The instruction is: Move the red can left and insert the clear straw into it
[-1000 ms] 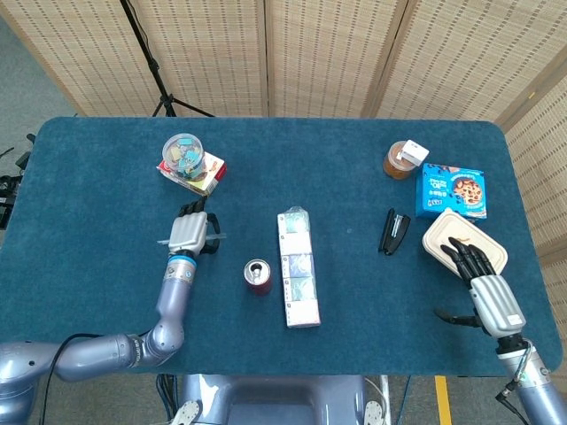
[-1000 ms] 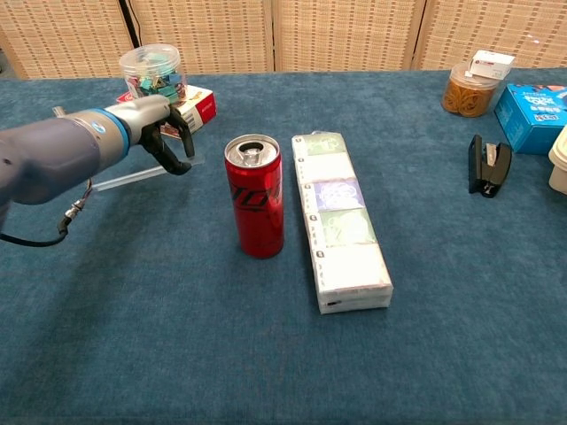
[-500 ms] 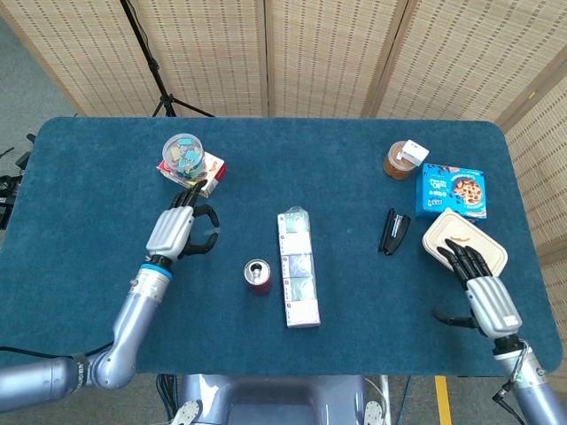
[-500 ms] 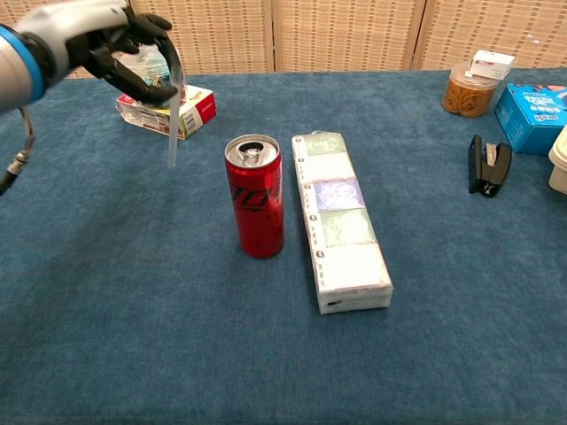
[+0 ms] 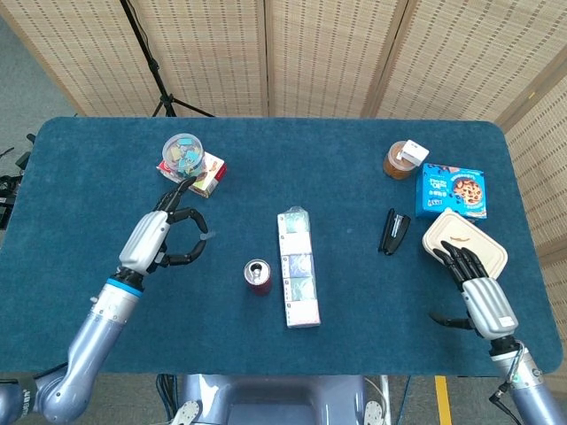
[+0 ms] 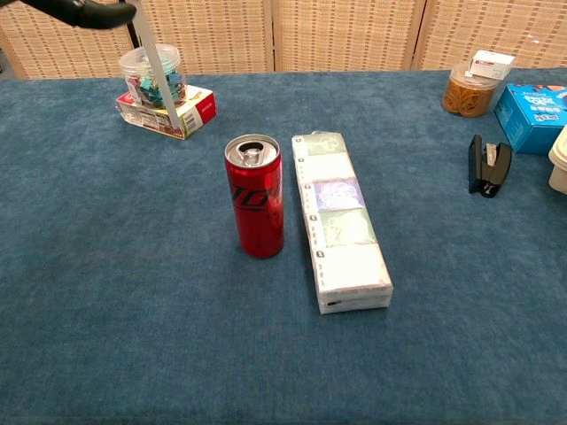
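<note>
The red can (image 5: pixel 258 276) stands upright near the table's middle, its opened top showing in the chest view (image 6: pixel 256 208). My left hand (image 5: pixel 159 235) hovers above the table to the left of the can and apart from it, fingers curled around the clear straw (image 6: pixel 155 66). The straw hangs steeply from the fingertips (image 6: pixel 89 11) at the chest view's top edge, its lower end in front of the clip jar. My right hand (image 5: pixel 477 290) stays low at the front right with fingers spread, holding nothing; the chest view does not show it.
A long strip of tissue packs (image 6: pixel 341 230) lies just right of the can. A clip jar on a red-white box (image 5: pixel 189 161) sits back left. A black stapler (image 5: pixel 394 232), amber jar (image 5: pixel 400 159), blue cookie box (image 5: pixel 450 190) and beige container (image 5: pixel 461 239) occupy the right side.
My left hand has risen from the table with the straw, which went from lying flat to hanging steeply. The right hand stayed essentially where it was. The can stayed put.
</note>
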Robot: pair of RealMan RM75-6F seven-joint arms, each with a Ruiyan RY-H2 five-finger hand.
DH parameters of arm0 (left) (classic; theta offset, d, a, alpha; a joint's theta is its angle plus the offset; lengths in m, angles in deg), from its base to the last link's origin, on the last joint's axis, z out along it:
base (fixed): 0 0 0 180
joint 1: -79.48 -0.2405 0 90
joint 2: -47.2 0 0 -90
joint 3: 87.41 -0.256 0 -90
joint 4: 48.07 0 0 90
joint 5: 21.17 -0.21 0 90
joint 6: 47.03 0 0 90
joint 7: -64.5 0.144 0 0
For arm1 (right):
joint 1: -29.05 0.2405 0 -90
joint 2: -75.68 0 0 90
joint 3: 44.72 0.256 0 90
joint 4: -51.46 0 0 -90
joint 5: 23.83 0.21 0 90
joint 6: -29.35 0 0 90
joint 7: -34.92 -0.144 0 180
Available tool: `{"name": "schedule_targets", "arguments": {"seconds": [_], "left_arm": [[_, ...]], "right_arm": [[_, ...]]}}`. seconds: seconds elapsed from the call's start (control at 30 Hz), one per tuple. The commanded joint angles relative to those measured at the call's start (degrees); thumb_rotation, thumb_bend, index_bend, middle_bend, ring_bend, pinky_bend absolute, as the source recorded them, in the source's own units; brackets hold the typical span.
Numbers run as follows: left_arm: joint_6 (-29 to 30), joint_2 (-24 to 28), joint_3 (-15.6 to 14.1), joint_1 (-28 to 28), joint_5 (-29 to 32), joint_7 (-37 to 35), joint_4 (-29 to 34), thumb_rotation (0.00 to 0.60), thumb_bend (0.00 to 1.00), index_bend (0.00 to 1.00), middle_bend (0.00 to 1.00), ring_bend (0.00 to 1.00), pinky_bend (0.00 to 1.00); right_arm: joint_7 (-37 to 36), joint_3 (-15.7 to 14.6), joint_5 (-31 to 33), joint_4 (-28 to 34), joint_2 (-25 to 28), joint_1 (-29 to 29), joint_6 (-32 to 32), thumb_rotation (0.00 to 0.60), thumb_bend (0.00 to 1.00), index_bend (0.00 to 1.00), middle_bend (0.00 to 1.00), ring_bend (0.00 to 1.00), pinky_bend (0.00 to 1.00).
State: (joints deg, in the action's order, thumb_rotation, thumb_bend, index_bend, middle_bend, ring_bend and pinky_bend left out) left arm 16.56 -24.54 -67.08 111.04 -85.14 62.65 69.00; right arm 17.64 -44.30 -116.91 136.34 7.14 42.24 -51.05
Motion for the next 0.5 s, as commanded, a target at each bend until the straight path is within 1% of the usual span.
{"name": "schedule_targets", "arguments": {"seconds": [0.03,0.2,0.3,0.33,0.37,0.43,0.5], "left_arm": [[-1.42,4.95,-0.29,-2.44,-4.14,-6.55,3.52,0.600,0.38,0.55,0.00,0.00,0.00],[-1.66,9.29,-0.57,-4.45,-9.39,-14.69,5.42,0.600,0.38,0.55,0.00,0.00,0.00],[-1.58,10.92,-0.84,-5.20,-13.05,-19.92,5.44,0.600,0.38,0.55,0.00,0.00,0.00],[-1.88,11.38,-0.93,-5.24,-14.45,-22.52,5.60,0.600,0.38,0.55,0.00,0.00,0.00],[-3.06,12.27,-1.04,-5.01,-17.40,-28.85,6.08,0.600,0.38,0.55,0.00,0.00,0.00],[-3.86,13.82,-1.36,-4.71,-21.22,-36.81,4.44,0.600,0.38,0.55,0.00,0.00,0.00],[-4.15,14.73,-1.81,-4.23,-23.64,-40.63,2.97,0.600,0.38,0.55,0.00,0.00,0.00]], "right_arm": [[0.19,-0.04,-0.03,0.05,-0.07,0.02,0.06,0.600,0.07,0.01,0.00,0.00,0.00],[0.60,-0.09,-0.03,0.19,-0.21,0.05,0.20,0.600,0.07,0.02,0.00,0.00,0.00],[0.72,-0.11,0.01,0.20,-0.25,0.07,0.29,0.600,0.07,0.02,0.00,0.00,0.00],[0.74,-0.11,0.01,0.20,-0.28,0.10,0.34,0.600,0.07,0.02,0.00,0.00,0.00],[0.83,-0.11,0.02,0.25,-0.27,0.10,0.34,0.600,0.07,0.02,0.00,0.00,0.00],[0.82,-0.08,0.05,0.31,-0.24,0.08,0.28,0.600,0.07,0.02,0.00,0.00,0.00],[0.84,-0.05,0.12,0.26,-0.25,0.06,0.25,0.600,0.07,0.02,0.00,0.00,0.00]]}}
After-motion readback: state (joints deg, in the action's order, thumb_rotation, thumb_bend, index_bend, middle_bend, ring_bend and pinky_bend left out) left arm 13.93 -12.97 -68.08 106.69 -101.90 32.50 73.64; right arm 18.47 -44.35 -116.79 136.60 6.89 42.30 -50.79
